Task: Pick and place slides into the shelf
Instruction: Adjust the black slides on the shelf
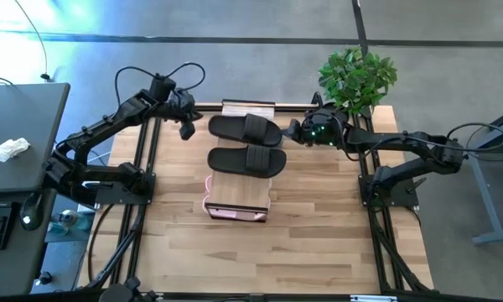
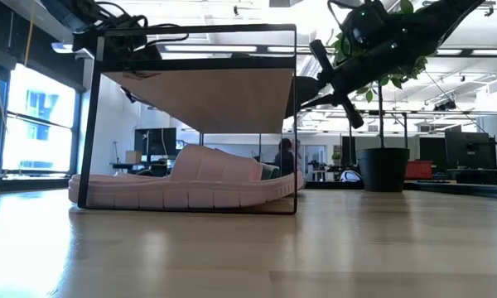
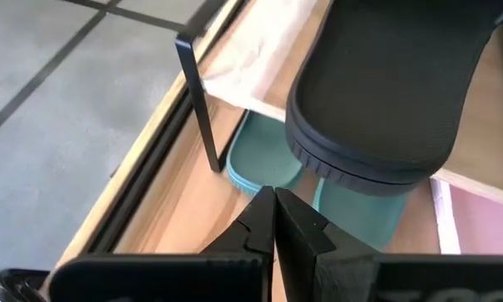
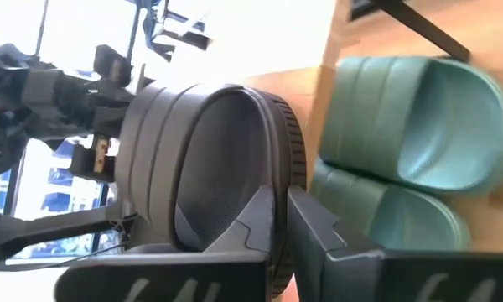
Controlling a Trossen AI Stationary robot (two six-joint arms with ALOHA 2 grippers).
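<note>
The wooden table (image 1: 318, 243) carries everything I am working on. On it stands the shelf (image 1: 239, 201), a light plank top on a thin black frame, with two black slides lying on that top: the far black slide (image 1: 245, 128) and the near black slide (image 1: 246, 160), side by side and roughly parallel. Beneath the plank, resting on the table inside the frame, sits the pink slide (image 2: 186, 184), seen clearly from table height; its edge also shows past the plank's near end from above. The green slides (image 4: 407, 159) lie under the far part of the shelf, as both wrist cameras show, one just beside the other. A potted plant (image 1: 358, 77) stands at the table's far right corner. My right gripper (image 1: 292, 132) is at the right end of the far black slide, and my wrist camera shows its fingers shut beside that slide's edge. My left gripper (image 1: 186, 128) hangs off the left end of the same slide, fingers pressed together on nothing, apart from the rubber.
</note>
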